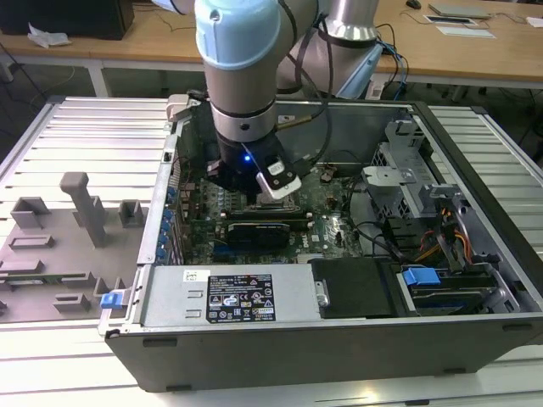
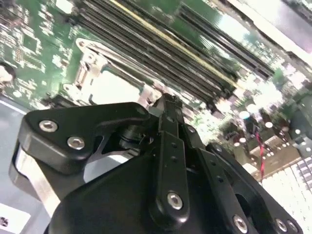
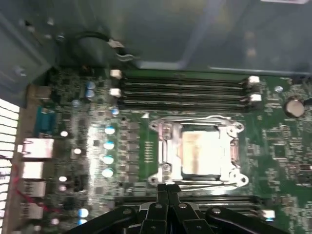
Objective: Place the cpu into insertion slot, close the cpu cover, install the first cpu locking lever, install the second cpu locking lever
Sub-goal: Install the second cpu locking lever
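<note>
While the tool (image 3: 165,187) hangs over the near edge of the insertion slot (image 3: 202,153) with its fingertips pressed together and nothing between them, the cpu (image 3: 204,152) lies flat in that slot, its pale metal face showing through the window of the cpu cover (image 3: 168,148), which appears to be down around it. In the second wrist view the tool (image 2: 166,100) points at the slot's edge, just beside the cpu (image 2: 114,87).

Judged from its form, the cpu is light, rigid and smooth, with fragile contacts beneath it; handle it by opposite edges only, never by the face. The cover is thin stiff sheet metal, best pressed at its frame. A thin wire lever (image 3: 195,119) runs along the far side of the socket; it looks springy and is best taken at its end.

Long black memory slots (image 3: 183,87) flank the socket closely, and capacitors (image 3: 108,145) stand beside it. Case walls (image 1: 475,161) and cable bundles (image 1: 382,237) limit the approach.
</note>
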Controlling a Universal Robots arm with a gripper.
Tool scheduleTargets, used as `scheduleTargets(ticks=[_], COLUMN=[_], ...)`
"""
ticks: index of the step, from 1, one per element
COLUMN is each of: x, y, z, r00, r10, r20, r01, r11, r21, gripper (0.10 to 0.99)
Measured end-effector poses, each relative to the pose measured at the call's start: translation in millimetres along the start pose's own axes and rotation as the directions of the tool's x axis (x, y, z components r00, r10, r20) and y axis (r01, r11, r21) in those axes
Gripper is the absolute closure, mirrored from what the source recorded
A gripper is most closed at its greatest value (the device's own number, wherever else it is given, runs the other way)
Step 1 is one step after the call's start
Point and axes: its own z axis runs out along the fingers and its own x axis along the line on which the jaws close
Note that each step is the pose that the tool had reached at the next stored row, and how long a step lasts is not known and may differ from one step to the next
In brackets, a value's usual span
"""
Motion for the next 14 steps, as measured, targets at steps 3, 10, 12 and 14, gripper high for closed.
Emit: scheduleTargets(ticks=[3, 10, 12, 14], x=[-16.7, -35.8, -36.2, -36.4], y=[-0.3, 31.8, 39.8, 43.0], z=[1.3, 9.6, 11.2, 11.8], r00=[1.0, 1.0, 1.0, 1.0], r10=[0.0, 0.0, -0.001, -0.002], r20=[-0.0028, -0.0073, -0.0078, -0.0088], r01=[0.0, 0.0, 0.001, 0.003], r11=[1.0, 0.9997, 0.9993, 0.9985], r21=[0.003, 0.023, 0.038, 0.054], gripper=[0.98, 0.98, 0.98, 0.98])
